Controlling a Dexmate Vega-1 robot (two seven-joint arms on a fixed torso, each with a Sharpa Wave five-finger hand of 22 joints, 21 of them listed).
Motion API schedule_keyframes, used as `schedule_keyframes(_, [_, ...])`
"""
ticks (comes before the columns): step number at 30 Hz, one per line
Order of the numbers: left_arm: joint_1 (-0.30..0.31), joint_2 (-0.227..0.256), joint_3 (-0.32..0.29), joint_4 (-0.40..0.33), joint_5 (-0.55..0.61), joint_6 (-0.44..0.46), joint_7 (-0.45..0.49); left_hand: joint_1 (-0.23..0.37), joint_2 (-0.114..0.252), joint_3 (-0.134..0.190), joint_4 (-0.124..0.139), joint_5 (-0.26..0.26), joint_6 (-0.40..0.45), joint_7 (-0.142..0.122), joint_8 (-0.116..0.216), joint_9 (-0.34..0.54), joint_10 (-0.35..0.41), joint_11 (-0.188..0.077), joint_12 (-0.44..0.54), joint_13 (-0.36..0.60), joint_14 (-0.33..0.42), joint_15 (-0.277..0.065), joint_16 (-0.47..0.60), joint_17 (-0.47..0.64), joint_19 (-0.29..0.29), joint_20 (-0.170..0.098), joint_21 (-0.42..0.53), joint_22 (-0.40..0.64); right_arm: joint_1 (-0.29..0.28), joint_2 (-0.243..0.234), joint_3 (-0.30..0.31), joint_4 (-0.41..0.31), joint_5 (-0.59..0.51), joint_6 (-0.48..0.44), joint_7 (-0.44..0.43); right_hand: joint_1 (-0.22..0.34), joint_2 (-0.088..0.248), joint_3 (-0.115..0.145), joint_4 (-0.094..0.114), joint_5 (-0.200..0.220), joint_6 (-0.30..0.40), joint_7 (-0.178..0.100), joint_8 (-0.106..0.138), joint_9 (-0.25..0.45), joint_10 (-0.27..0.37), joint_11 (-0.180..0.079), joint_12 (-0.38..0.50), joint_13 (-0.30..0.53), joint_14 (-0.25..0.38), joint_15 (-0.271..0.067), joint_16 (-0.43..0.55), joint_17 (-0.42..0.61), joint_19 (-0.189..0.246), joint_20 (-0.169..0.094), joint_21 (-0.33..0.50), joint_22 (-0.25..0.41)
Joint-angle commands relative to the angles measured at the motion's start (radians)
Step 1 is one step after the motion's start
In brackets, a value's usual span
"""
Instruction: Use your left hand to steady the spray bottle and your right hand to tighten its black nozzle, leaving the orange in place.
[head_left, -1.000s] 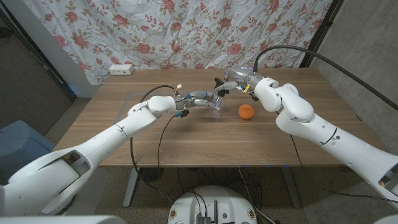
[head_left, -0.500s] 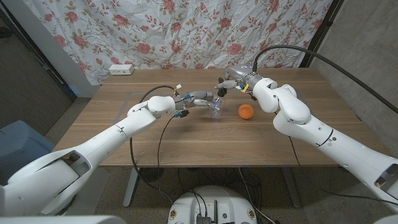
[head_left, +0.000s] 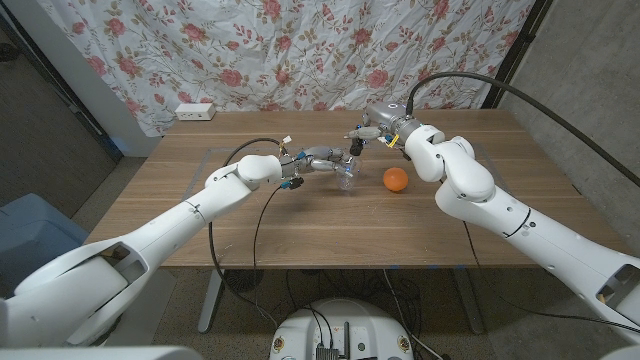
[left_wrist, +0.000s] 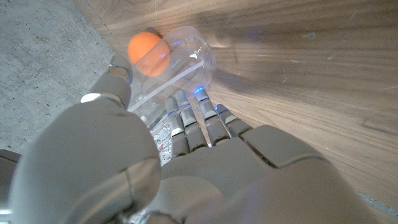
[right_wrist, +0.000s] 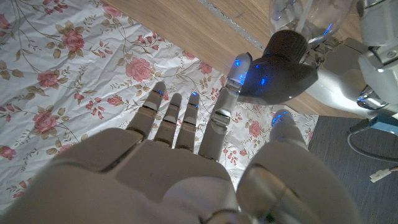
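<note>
Behind everything, a flowered curtain (head_left: 300, 50), pink roses on white, hanging across the back wall. Below it, a wooden table (head_left: 330, 225), long and brown, with a white power strip (head_left: 195, 112) near its far left edge.

Reaching in from the lower left, the left arm (head_left: 180, 215), white and jointed, with a black cable looped beside it. Reaching in from the lower right, the right arm (head_left: 500, 205), also white, trailing a thick black hose up toward the corner.

Near the middle of the table, toward the far side, the left hand (head_left: 318, 160), wrapped around the clear spray bottle (head_left: 346, 176) (body seen through the fingers (left_wrist: 186, 121) in the left wrist view, where the plastic looks transparent and lies against the palm side). Just above the bottle, the right hand (head_left: 372, 133), thumb and one finger part open at the black nozzle (head_left: 354, 145), not gripping it, the other fingers (right_wrist: 168, 121) spread straight and apart. In the right wrist view, the nozzle (right_wrist: 280, 68) dark and rounded, sitting on top of the bottle's clear neck (right_wrist: 308, 15).

Just to the right of the bottle, the orange (head_left: 396, 179), resting on the table, near but apart from both hands (visible through the bottle's plastic in the left wrist view (left_wrist: 148, 53)).
</note>
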Motion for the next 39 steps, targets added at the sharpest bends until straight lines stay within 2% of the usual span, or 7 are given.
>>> schedule_keyframes(1, [-0.009,-0.007,0.003,0.015,0.002,-0.010,-0.003,0.073,0.083,-0.003,0.003,0.006,0.060,-0.026,0.076,0.002,0.053,-0.049,0.004,0.007,0.005,-0.124,0.008,0.001,0.010,-0.046,-0.002,0.002,-0.011,0.001,0.008,-0.019,-0.039,-0.034,0.020,-0.049,-0.003,-0.017,0.021,0.008,0.014,0.000,-0.007,-0.003,0.017,0.000,-0.004,0.001,0.014,0.006,0.007,0.005,0.013,0.001,0.006,0.004])
schedule_keyframes(6, [-0.009,-0.006,0.001,0.016,0.002,-0.015,-0.003,0.075,0.083,-0.004,0.002,0.006,0.062,-0.025,0.078,0.001,0.054,-0.049,0.003,0.009,0.005,-0.124,0.007,0.000,0.010,-0.045,-0.002,0.002,-0.005,-0.005,0.010,-0.037,-0.051,-0.057,0.074,-0.089,-0.003,-0.031,0.037,0.013,-0.009,0.010,-0.024,-0.005,0.019,0.007,-0.009,0.002,0.017,0.008,0.007,0.007,0.016,0.001,0.005,0.005])
schedule_keyframes(11, [-0.006,-0.005,-0.001,0.018,0.001,-0.021,-0.001,0.077,0.085,-0.005,0.002,0.006,0.063,-0.026,0.079,0.000,0.056,-0.047,0.003,0.011,0.005,-0.124,0.008,0.000,0.010,-0.045,-0.002,0.002,-0.020,-0.019,0.033,-0.062,-0.042,-0.057,0.075,-0.114,-0.001,-0.040,0.046,0.018,-0.032,0.016,-0.039,-0.004,0.018,0.012,-0.014,0.002,0.018,0.009,0.006,0.009,0.015,-0.002,0.004,0.005])
schedule_keyframes(16, [-0.005,-0.008,-0.002,0.023,0.001,-0.032,0.002,0.078,0.084,-0.007,0.002,0.006,0.063,-0.027,0.080,-0.001,0.056,-0.050,0.002,0.012,0.007,-0.125,0.008,-0.001,0.011,-0.046,-0.002,0.002,-0.020,-0.028,0.059,-0.080,-0.009,-0.064,0.106,-0.128,0.000,-0.045,0.049,0.021,-0.045,0.021,-0.048,-0.004,0.029,0.016,-0.013,0.002,0.029,0.006,0.009,0.010,0.014,-0.003,0.003,0.005])
schedule_keyframes(25, [0.001,-0.008,-0.008,0.028,-0.002,-0.048,0.008,0.079,0.085,-0.010,0.002,0.006,0.065,-0.027,0.082,-0.004,0.059,-0.049,0.001,0.015,0.010,-0.128,0.010,-0.001,0.015,-0.047,-0.001,0.002,-0.052,-0.067,0.127,-0.114,0.071,-0.049,0.072,-0.132,0.008,-0.045,0.040,0.028,-0.117,0.018,-0.082,0.005,0.021,0.020,-0.024,0.003,0.024,0.007,0.004,0.010,0.009,-0.005,0.000,0.005])
schedule_keyframes(31, [-0.001,-0.010,-0.009,0.035,-0.002,-0.056,0.006,0.079,0.084,-0.013,0.003,0.006,0.066,-0.029,0.084,-0.005,0.062,-0.054,0.001,0.018,0.011,-0.129,0.010,-0.001,0.020,-0.046,0.000,0.002,-0.079,-0.113,0.172,-0.128,0.134,-0.007,0.018,-0.092,0.021,-0.028,0.002,0.030,-0.216,0.017,-0.112,0.028,-0.014,0.022,-0.046,0.005,-0.009,0.009,-0.016,0.008,-0.008,-0.008,-0.005,0.005])
schedule_keyframes(39, [-0.011,-0.019,-0.006,0.054,-0.004,-0.067,-0.004,0.076,0.083,-0.018,0.005,0.005,0.067,-0.030,0.085,-0.007,0.062,-0.053,-0.001,0.020,0.011,-0.130,0.011,-0.001,0.021,-0.047,0.000,0.002,-0.081,-0.170,0.219,-0.137,0.227,0.041,0.009,0.006,0.048,0.015,-0.068,0.012,-0.409,0.005,-0.184,0.047,-0.103,0.023,-0.075,0.007,-0.065,0.026,-0.050,0.004,-0.052,-0.011,-0.009,0.004])
